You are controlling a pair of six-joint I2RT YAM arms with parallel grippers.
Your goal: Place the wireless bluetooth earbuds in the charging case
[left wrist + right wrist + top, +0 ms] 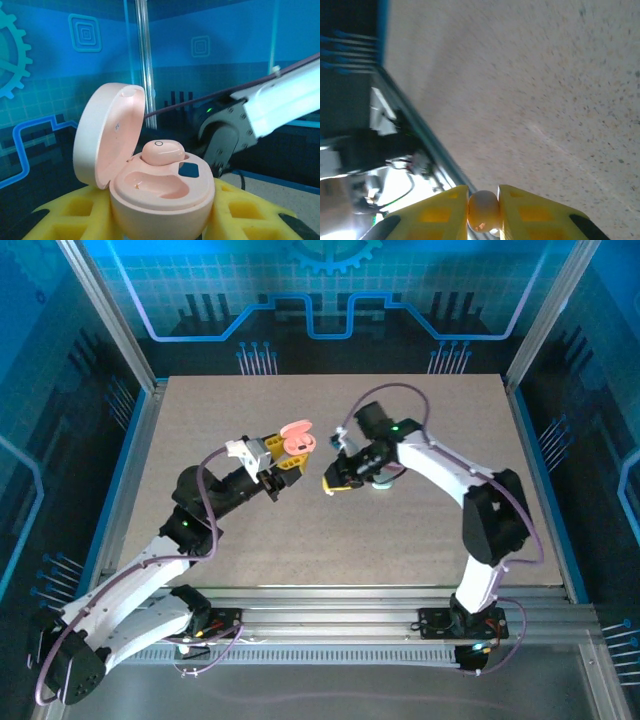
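right gripper (335, 480): pinched tight on a pink earbud (483, 210)
left gripper (285, 462): clamped round the charging case (160, 200), pink one
lid (107, 135): flipped open, 10 o'clock off the base
second earbud (161, 151): sitting in the case, 12 o'clock side
layout: case just at 11 o'clock from the right gripper, both over the table (400, 540)

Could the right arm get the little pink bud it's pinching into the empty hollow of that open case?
Probably yes. The case, held by the left gripper, has its lid swung back, leaving the hollow beside the seated earbud bare. The right gripper, pinching its bud, sits close, nothing between.
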